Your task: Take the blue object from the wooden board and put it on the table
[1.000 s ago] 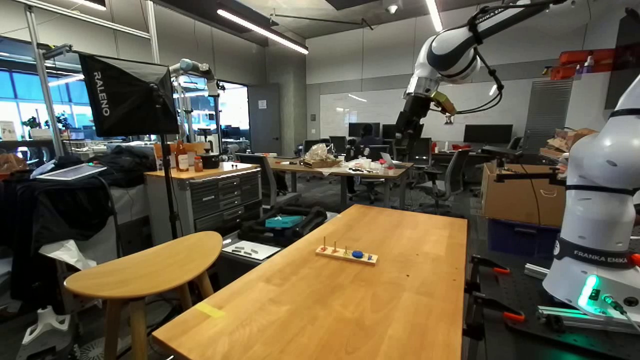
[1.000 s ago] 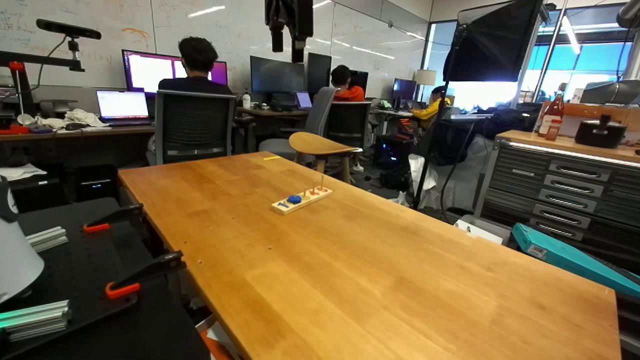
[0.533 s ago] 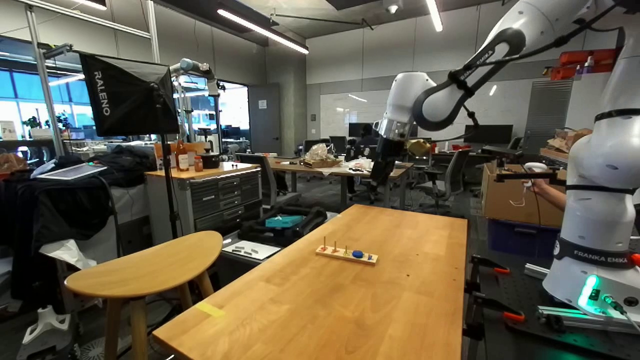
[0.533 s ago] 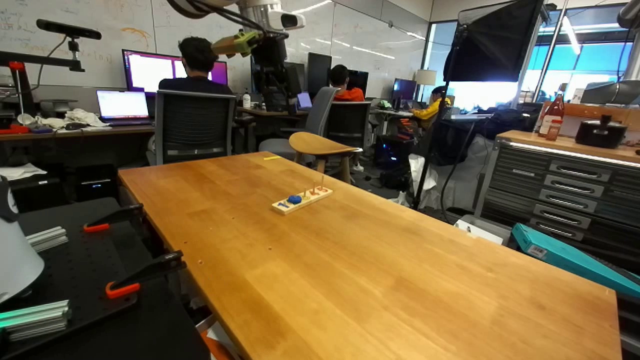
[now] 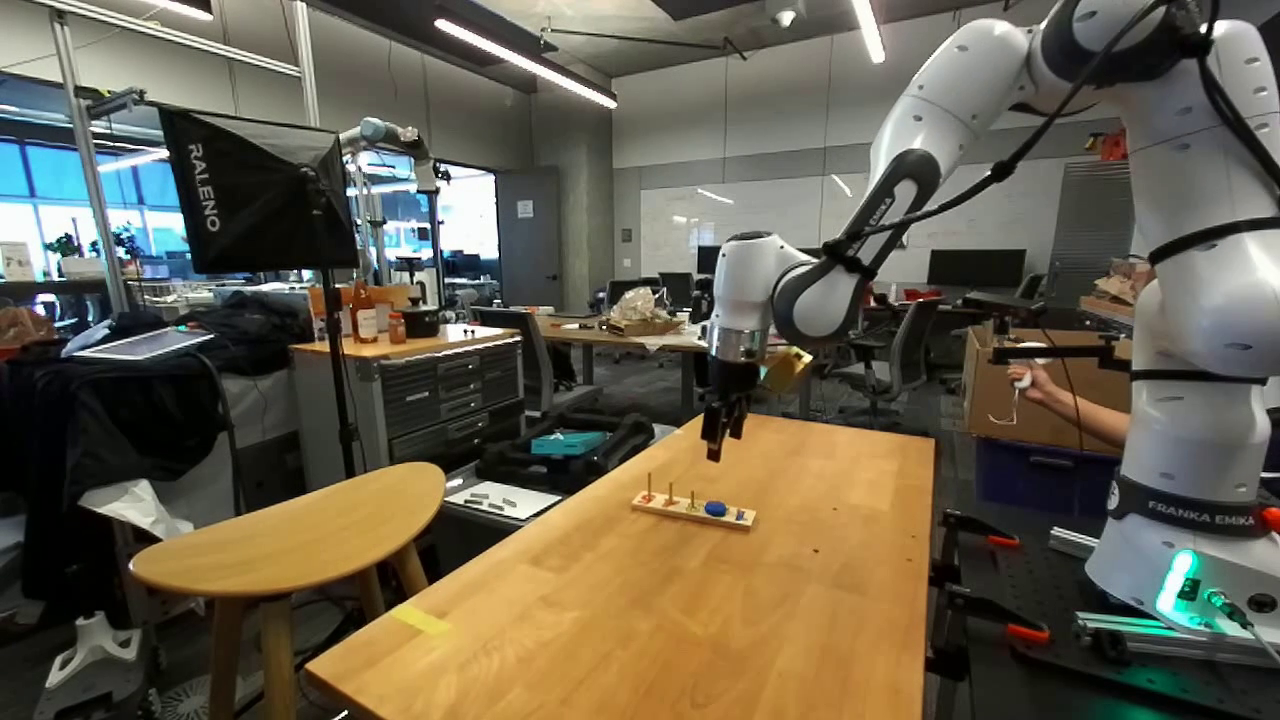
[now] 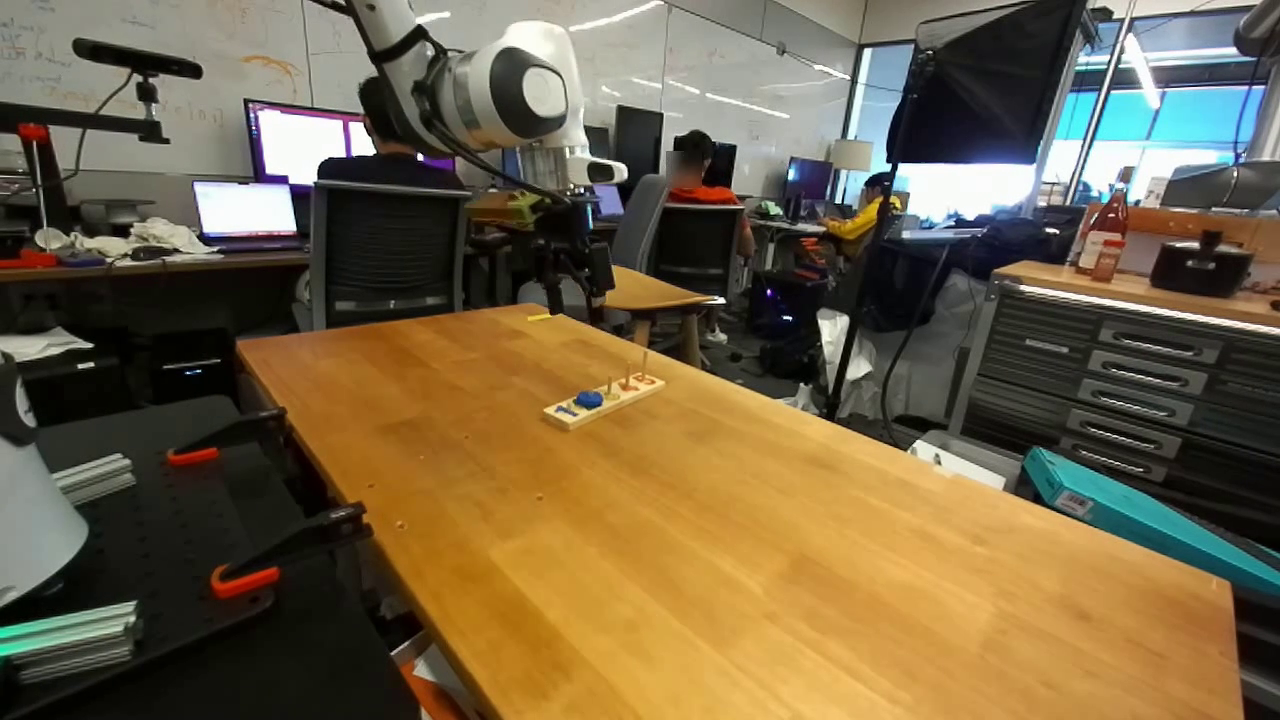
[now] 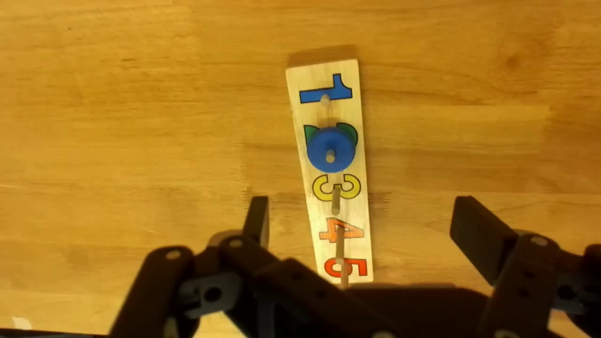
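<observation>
- Hovering over the table (image 7: 188, 150): the gripper (image 7: 361, 218), fingers spread wide.
- A blue disc (image 7: 319, 149) sits around one peg (image 7: 330, 156) of the wooden board (image 7: 352, 209), partly covering a green numeral (image 7: 348, 130).

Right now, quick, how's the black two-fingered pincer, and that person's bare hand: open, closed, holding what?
Black two-fingered pincer: open, holding nothing.
Person's bare hand: holding a white handheld device.

A round blue disc (image 7: 320, 149) rings the second wooden peg (image 7: 330, 156) of a pale numbered wooden board (image 7: 322, 210) — brown wooden surface (image 7: 141, 164) beneath, black two-fingered hand (image 7: 360, 216) spread wide.
</observation>
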